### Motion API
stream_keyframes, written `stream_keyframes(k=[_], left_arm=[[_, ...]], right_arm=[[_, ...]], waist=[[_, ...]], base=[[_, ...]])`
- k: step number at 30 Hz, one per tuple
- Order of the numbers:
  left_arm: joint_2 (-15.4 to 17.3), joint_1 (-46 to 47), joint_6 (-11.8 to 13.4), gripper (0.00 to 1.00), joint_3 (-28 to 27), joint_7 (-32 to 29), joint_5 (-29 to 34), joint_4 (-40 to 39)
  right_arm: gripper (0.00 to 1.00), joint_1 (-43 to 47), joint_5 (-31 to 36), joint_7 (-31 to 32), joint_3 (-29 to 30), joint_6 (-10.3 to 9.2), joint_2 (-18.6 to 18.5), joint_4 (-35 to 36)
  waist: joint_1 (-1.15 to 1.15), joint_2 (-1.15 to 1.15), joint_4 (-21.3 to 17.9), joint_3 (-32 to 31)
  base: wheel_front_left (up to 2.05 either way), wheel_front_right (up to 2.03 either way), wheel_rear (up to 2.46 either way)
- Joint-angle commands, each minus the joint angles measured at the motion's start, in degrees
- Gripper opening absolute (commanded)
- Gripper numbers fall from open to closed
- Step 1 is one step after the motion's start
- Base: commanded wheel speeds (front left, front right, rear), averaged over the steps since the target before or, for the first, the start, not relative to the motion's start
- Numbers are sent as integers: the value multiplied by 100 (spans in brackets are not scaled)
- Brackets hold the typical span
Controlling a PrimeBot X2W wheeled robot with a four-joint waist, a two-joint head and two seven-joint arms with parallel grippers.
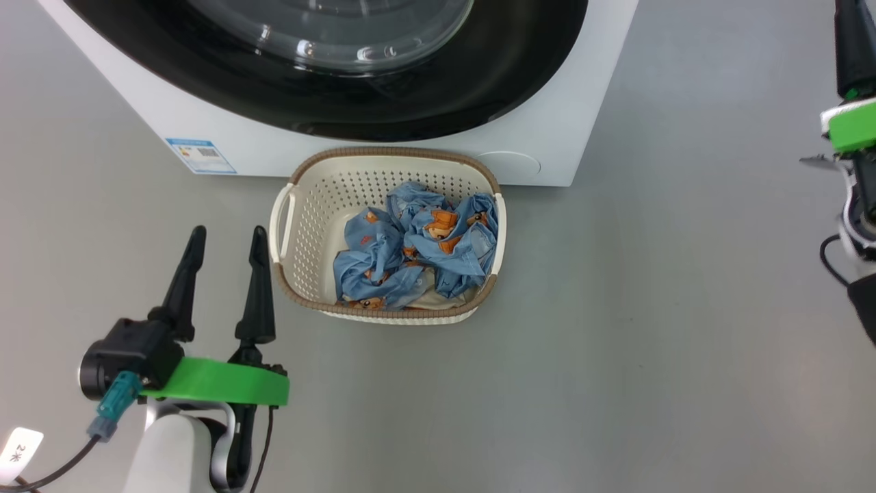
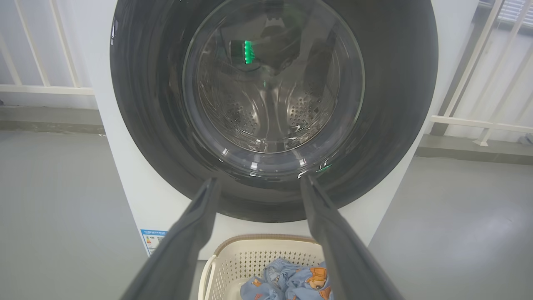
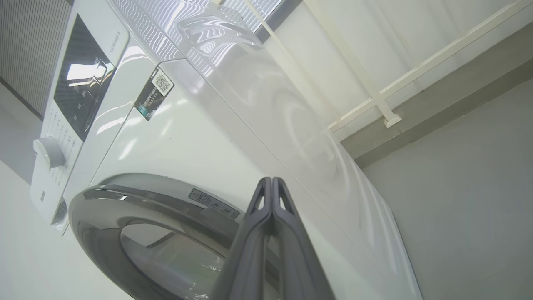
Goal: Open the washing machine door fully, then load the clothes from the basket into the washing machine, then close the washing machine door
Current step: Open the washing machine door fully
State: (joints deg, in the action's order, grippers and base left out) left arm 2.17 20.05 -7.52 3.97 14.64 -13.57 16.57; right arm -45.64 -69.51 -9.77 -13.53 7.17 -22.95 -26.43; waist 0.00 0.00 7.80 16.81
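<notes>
**A:** where's the laundry at rn?

**B:** clothes point(image 1: 410, 253) piled in the basket point(image 1: 301, 205), mid-frame on the floor, just below the washing machine door point(image 1: 479, 82), which looks shut. Left hand point(image 1: 228, 233) is lower left, fingers apart, holding nothing. Right hand point(image 3: 271, 183) is pinched together, empty.
</notes>
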Motion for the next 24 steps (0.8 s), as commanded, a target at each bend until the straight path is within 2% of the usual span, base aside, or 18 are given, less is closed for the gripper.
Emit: stream_keyframes(k=[1,13,24], left_arm=[[83,123,3,100,-142,36,-9,-180],[77,305,3,100,-105,36,-78,-256],[72,458,3,100,-20,36,-251,-332]], right_arm=[[0,-123,-152,82,-102,32,-99,102],[0,-1088,-1955,1708,-252,32,-264,-161],[0,-2052,-2417,2907,-304,32,-151,-704]], waist=[[0,0,29,65],[0,0,256,509],[0,0,507,879]], base=[[0,0,0],[0,0,0],[0,0,0]])
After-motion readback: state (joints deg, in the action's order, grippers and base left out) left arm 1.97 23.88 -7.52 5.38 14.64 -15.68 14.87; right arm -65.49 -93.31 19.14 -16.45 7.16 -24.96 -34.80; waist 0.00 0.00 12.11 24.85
